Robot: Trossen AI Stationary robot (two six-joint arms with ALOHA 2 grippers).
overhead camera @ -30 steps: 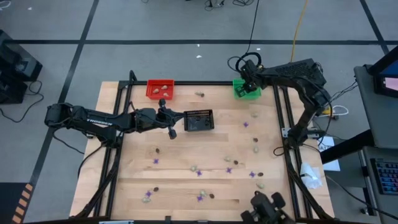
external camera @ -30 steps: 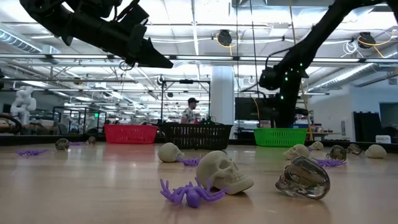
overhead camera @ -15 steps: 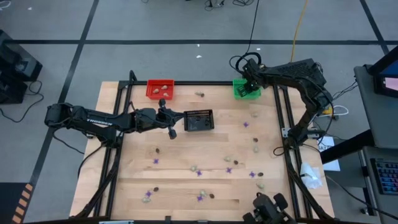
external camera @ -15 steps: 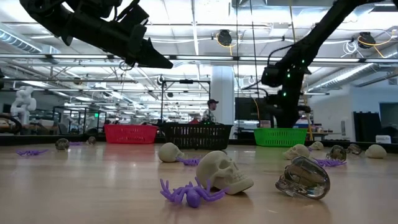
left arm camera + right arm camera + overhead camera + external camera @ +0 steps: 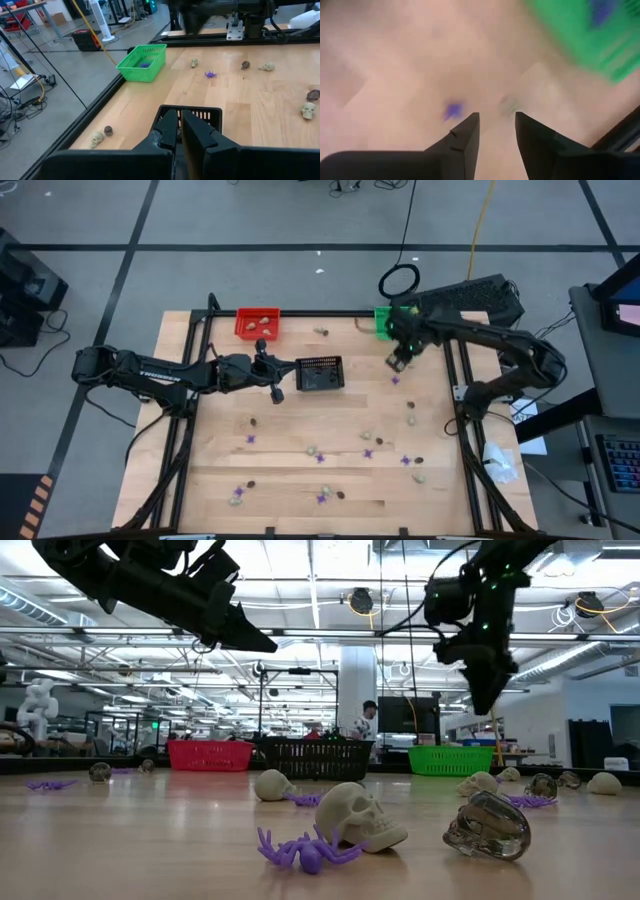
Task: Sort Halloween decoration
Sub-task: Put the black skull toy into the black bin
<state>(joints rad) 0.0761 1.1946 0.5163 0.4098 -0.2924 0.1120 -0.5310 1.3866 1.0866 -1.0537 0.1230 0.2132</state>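
The Halloween decoration is many tiny trinkets scattered over the wooden table: purple spiders [image 5: 305, 850], pale skulls [image 5: 360, 817] and dark glassy skulls [image 5: 488, 825]. My right gripper [image 5: 396, 363] hangs open above the table, pointing down, a little toward the near side of the green basket [image 5: 384, 321]. A purple spider [image 5: 452, 110] and a pale lump [image 5: 507, 104] lie below its fingers. One purple trinket lies in the green basket [image 5: 142, 62]. My left gripper [image 5: 180, 125] is shut and hovers just left of the black basket [image 5: 320, 373].
A red basket [image 5: 258, 323] with a few pale trinkets stands at the far edge, left of the middle. A black metal frame [image 5: 200, 340] runs along the table's sides. Trinkets spread over the near half [image 5: 320, 458]. A pale and a dark skull [image 5: 97, 139] lie by the far edge.
My right gripper has swung away from above the green basket toward the table's near edge and risen, tipping to point more steeply down. It now hangs over the open tabletop near a purple spider. The left arm has kept still.
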